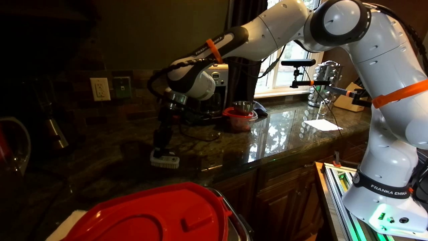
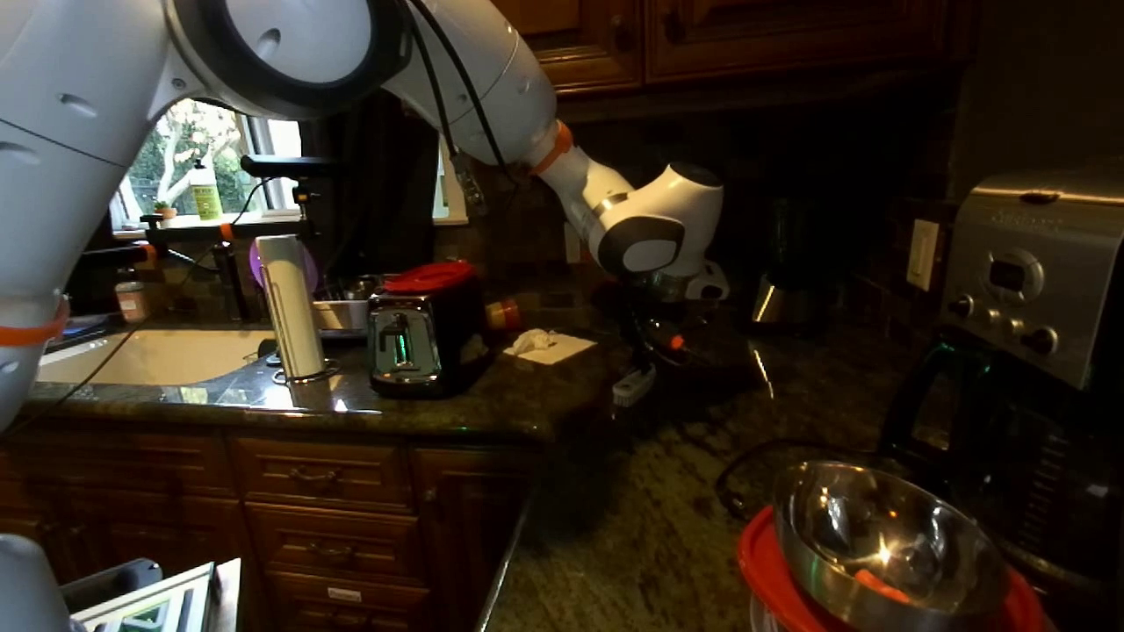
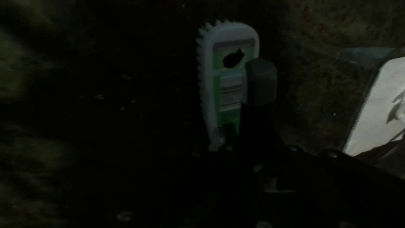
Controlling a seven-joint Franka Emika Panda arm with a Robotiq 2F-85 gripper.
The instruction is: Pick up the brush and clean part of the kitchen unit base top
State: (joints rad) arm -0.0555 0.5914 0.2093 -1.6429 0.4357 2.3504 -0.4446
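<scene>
A toaster [image 2: 406, 344] topped by a red lid [image 2: 430, 277] stands near the front edge of the worktop [image 2: 606, 544], white paper [image 2: 569, 350] lying nearby. By the inner corner, your gripper [image 2: 644, 360] clamps the brush [image 2: 634, 387], bristles down; whether these touch the worktop cannot be told. Farther right, a steel bowl [image 2: 825, 566] gleams beside the coffee maker [image 2: 1029, 281] at the back edge.

The white arm [image 1: 376, 50] wears orange bands [image 1: 401, 94], dark cables [image 1: 184, 64], a black claw [image 1: 162, 151]
</scene>
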